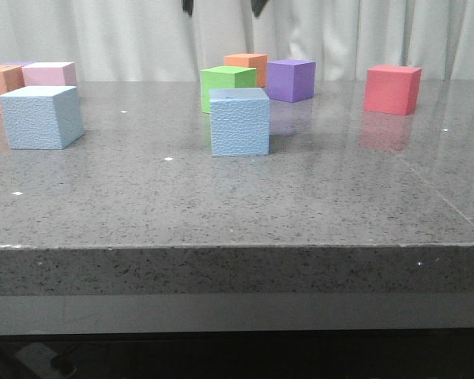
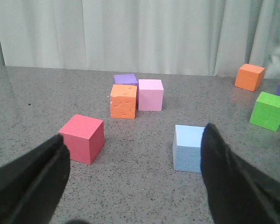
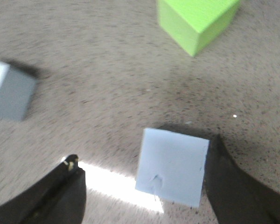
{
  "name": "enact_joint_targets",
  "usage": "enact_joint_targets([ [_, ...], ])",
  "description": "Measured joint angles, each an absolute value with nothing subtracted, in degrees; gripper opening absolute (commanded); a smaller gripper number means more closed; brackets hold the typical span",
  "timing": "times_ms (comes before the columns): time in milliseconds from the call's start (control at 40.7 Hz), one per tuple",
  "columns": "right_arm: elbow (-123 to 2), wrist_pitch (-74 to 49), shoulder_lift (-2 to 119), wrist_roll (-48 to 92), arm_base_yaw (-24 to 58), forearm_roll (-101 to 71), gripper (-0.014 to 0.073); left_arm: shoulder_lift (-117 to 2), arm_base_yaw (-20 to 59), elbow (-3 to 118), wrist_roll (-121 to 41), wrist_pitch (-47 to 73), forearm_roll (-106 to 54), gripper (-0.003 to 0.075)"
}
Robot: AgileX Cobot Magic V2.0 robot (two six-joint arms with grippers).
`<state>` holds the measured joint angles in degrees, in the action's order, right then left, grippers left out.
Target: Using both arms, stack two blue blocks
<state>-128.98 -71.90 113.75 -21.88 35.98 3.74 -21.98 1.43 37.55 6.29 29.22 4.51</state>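
**2 blue blocks apart on the table, both grippers spread, no grasp made**

Found standing flat on the grey stone table (image 1: pixel 316 205): 2 pale blue blocks, well apart. Centre blue block (image 1: pixel 239 121) near the table's middle, just in front of a green cube (image 1: pixel 227 85). Left blue block (image 1: pixel 42 117) toward the table's left side, close before a pink cube (image 1: pixel 49 73) and an orange cube (image 1: pixel 1 88). Neither stacked; task judged not yet begun in earnest.

Right gripper (image 3: pixel 144 196) seen from its wrist camera looking steeply down, jaws apart, centre blue block below and nearer the one finger (image 3: pixel 238 186) than the other (contact cannot be told; picture blurred). Placement judged a pre-grasp straddle, off-centre.

Left gripper (image 2: pixel 135 177) high and level over the table, jaws wide apart and empty; left blue block ahead, beside one finger (image 2: pixel 228 172) rather than between the 2. A red cube (image 2: pixel 83 138) lying near the other finger, a likely obstruction if closed carelessly.

Further off: a purple cube (image 1: pixel 291 80), a second orange cube (image 1: pixel 246 65) and a second red cube (image 1: pixel 393 88), clear of the work.
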Motion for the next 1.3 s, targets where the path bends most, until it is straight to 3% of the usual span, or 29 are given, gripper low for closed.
enact_joint_targets([
  [197,-122.68,-71.99,103.29,-7.91,35.98,-2.04,0.0541,-21.98,1.43,37.55,6.29,29.22,4.51,0.0566],
  [467,-102.22,-72.09,85.56,0.0,31.56,-3.33,0.0541,-21.98,1.43,37.55,6.29,29.22,4.51,0.0566],
  [861,-73.13,-62.79,64.98,4.32,24.78,-4.74,0.0541,-21.98,1.43,37.55,6.29,29.22,4.51,0.0566],
  [1304,-54.64,-49.3,41.19,9.85,24.78,-8.91,0.0541,-21.98,1.43,37.55,6.29,29.22,4.51,0.0566],
])
